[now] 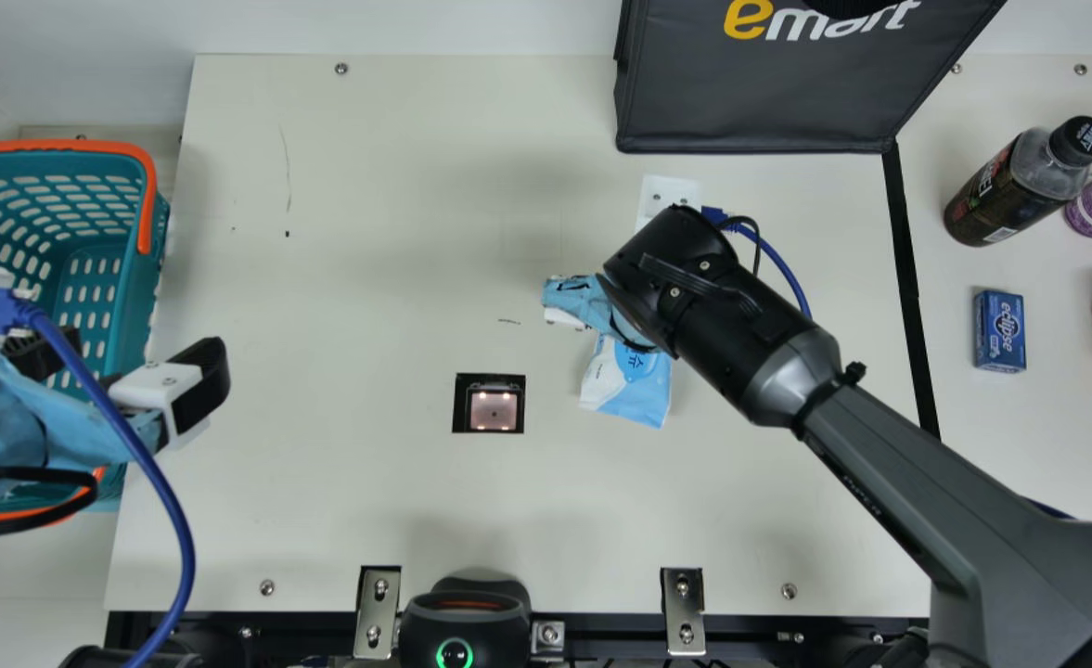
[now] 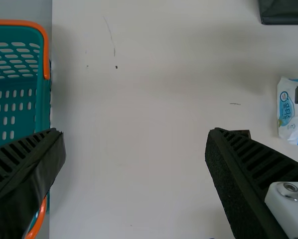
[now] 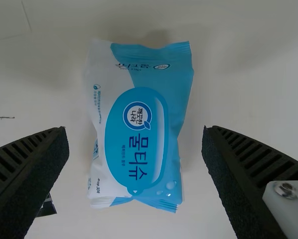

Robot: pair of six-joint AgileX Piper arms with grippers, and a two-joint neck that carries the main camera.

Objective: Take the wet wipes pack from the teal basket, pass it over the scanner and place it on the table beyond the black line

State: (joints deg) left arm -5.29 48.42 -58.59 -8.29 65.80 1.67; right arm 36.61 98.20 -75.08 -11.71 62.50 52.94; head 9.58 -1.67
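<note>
On my feed, the wet wipes pack (image 1: 636, 385) lies right of the scanner (image 1: 494, 410), under my widely spread, empty right gripper (image 1: 583, 299), while my left gripper (image 1: 126, 364), equally wide and empty, hangs well left.

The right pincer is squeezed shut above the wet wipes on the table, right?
Not squeezed shut: the right wrist view shows the right pincer open. It is above the wet wipes on the table, as you say.
</note>
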